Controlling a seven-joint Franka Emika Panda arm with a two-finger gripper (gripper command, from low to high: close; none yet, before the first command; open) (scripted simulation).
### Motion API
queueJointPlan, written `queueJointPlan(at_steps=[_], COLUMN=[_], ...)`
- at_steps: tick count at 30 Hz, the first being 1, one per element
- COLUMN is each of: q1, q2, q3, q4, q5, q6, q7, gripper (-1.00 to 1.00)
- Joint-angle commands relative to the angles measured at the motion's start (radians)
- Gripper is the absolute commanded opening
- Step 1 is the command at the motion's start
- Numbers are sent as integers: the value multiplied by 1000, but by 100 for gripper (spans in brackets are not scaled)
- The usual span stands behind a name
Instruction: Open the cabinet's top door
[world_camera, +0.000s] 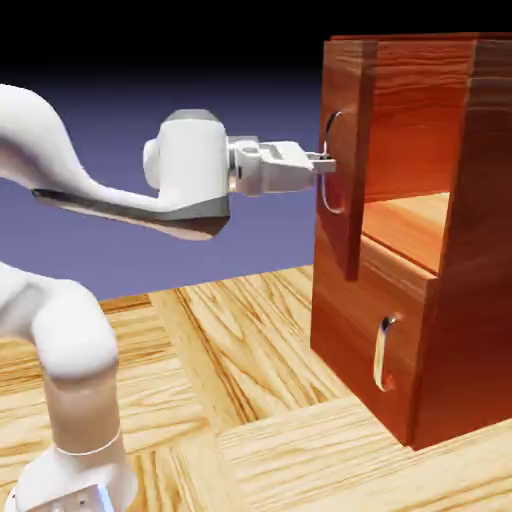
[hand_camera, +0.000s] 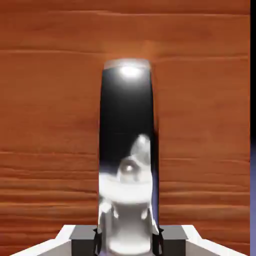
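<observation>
The reddish-brown wood cabinet (world_camera: 470, 250) stands at the exterior view's right. Its top door (world_camera: 345, 230) stands ajar, and an inner shelf (world_camera: 410, 225) shows behind it. The door's curved silver handle (world_camera: 333, 200) runs vertically on the door's front. My gripper (world_camera: 326, 162) reaches in level from the left and is shut on that handle at about mid-height. In the hand view the handle (hand_camera: 127, 125) fills the middle, large and shiny, against the door's wood (hand_camera: 50, 100). It sits between my grey fingertips (hand_camera: 82, 235) at the bottom edge, where the gripper (hand_camera: 127, 239) clamps it.
Below the top door is the shorter lower panel (world_camera: 360, 320) with its own small silver handle (world_camera: 385, 350), closed. The cabinet rests on a light wood-grain table (world_camera: 240, 350). My white arm (world_camera: 60, 330) rises from the lower left.
</observation>
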Motion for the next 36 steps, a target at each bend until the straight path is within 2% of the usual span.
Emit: queueJointPlan(at_steps=[1,9,18,27,36], q1=[-10,-22,36,-28,-282], q2=[-19,-163,-232,-150,-46], q3=[24,213,507,834,1146], q4=[-15,-109,-101,80,391], q5=[46,393,776,1064,1253], q6=[-16,-196,-547,-924,-1274], q7=[-24,-205,-318,-331,-334], gripper=[-100,-100,-100,-100,-100])
